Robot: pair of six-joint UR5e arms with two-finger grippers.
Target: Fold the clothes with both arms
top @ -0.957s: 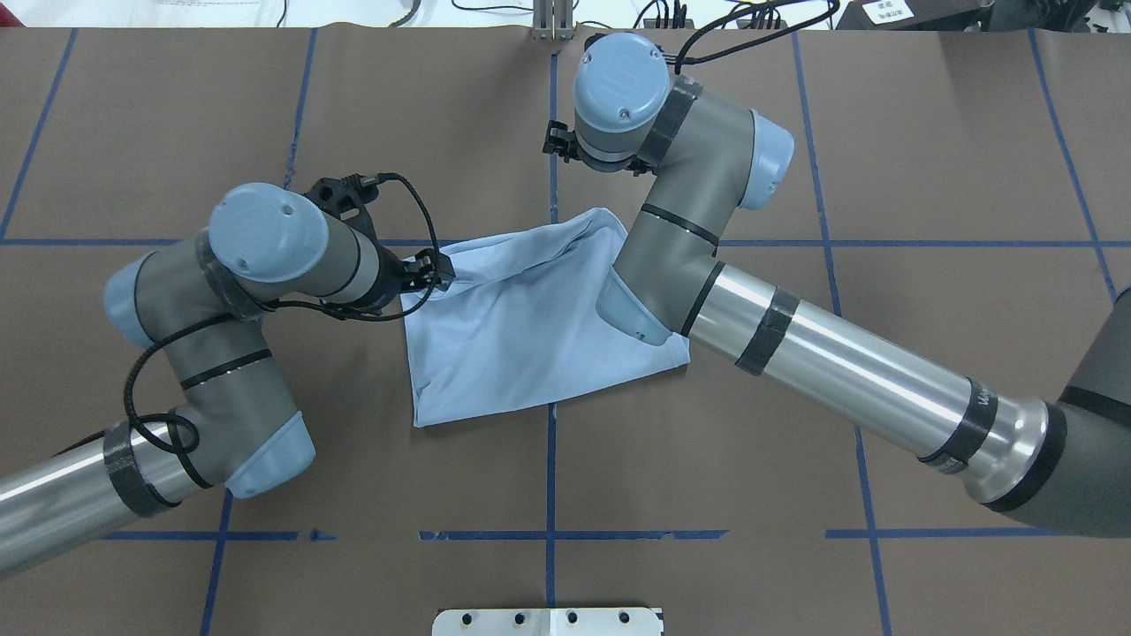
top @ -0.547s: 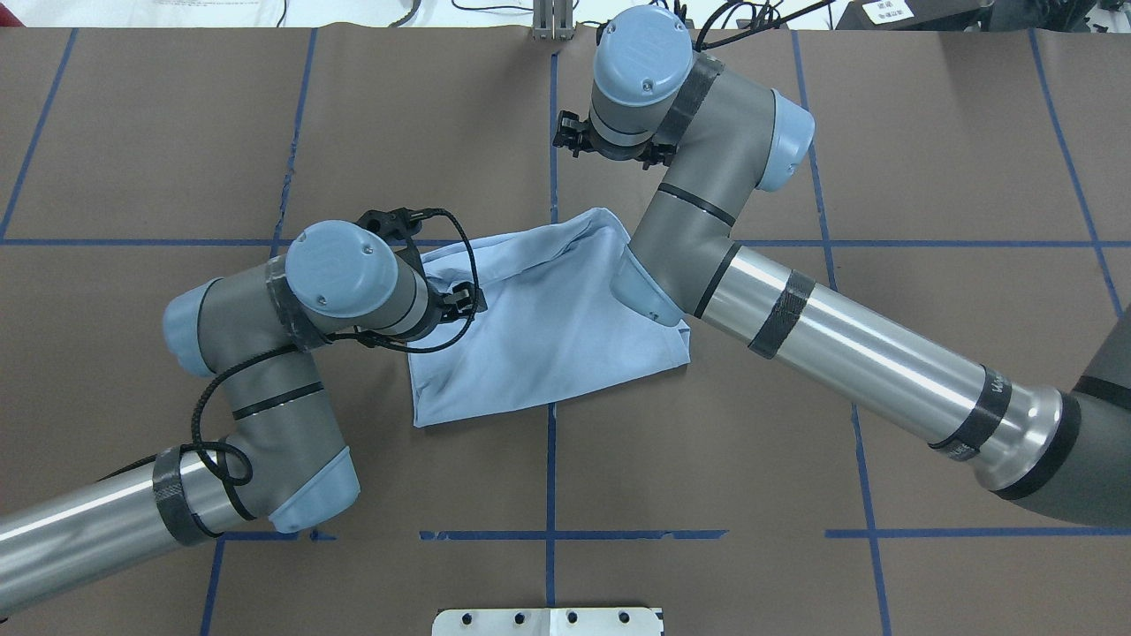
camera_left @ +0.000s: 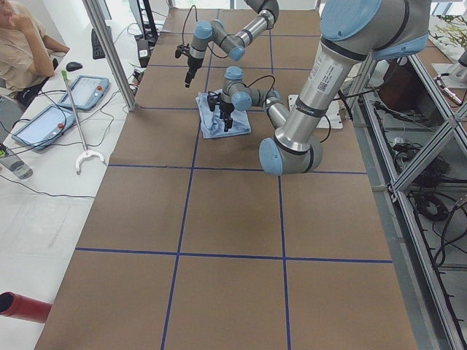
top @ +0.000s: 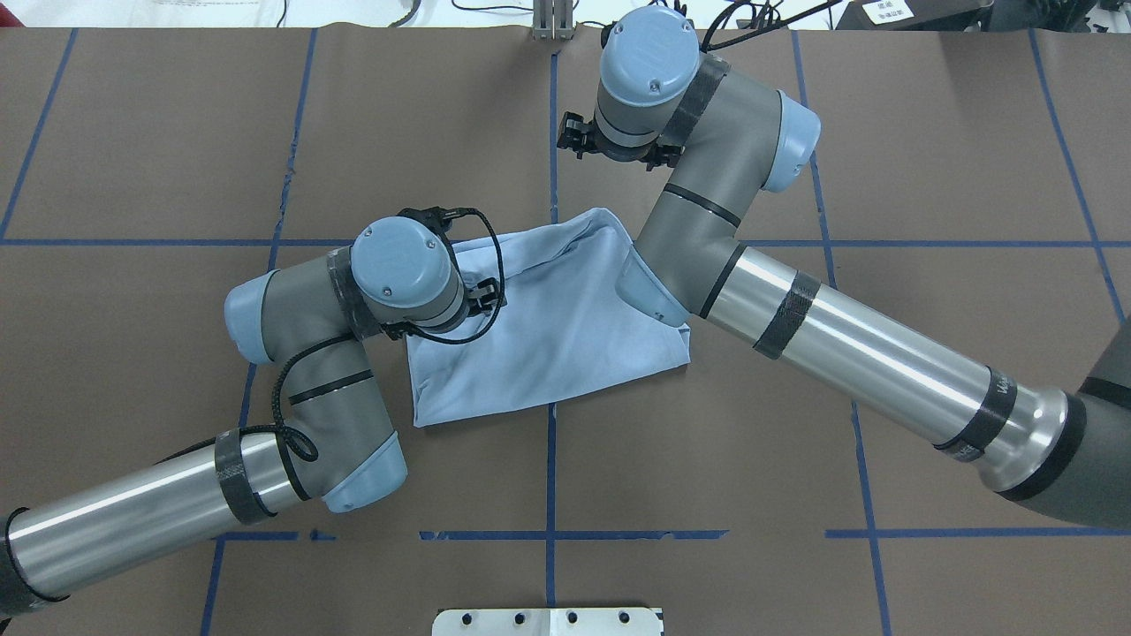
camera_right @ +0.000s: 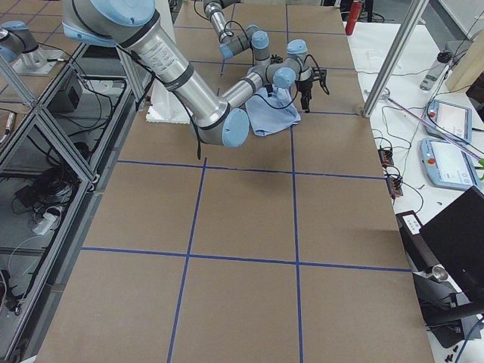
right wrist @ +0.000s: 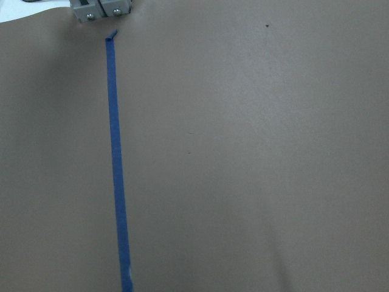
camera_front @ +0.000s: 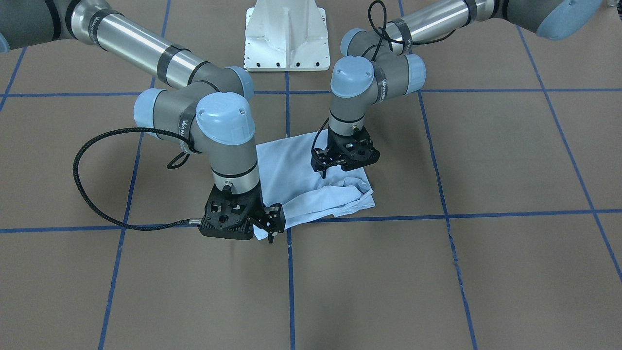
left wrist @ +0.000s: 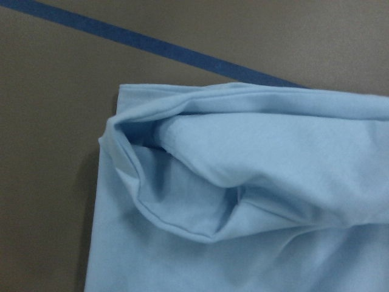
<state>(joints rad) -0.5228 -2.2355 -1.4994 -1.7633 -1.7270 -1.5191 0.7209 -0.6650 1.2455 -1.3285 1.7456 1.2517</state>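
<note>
Seemingly parted and holding nothing, the fingers of the left gripper (camera_front: 322, 166) point down just above the light blue T-shirt (camera_front: 299, 182), with no cloth caught between them; its wrist view is filled by a puffed, rumpled fold of that cloth, and neither finger shows there. The fingers of the right gripper (camera_front: 272, 224) look apart in the same way and are likewise empty; this gripper hangs over bare table past the shirt's far edge, and its wrist view shows only brown surface, one blue line and a small metal fitting (right wrist: 100, 9) at the top corner. The T-shirt lies folded into a rough four-sided shape near the middle of the table (camera_front: 486, 272), in front of the white pedestal base (camera_front: 285, 34); it straddles the centre one of the blue tape lines (camera_front: 437, 214); the side toward the robot lies flat, the far side is bunched into a loose roll; neither print nor tag is visible. The left arm (top: 292, 336) bends in from the robot's left with its wrist over the shirt's left edge; the right arm (top: 848, 353) reaches diagonally across the shirt's right corner. A person (camera_left: 22, 44) sits at the side bench, well apart from the shirt.
</note>
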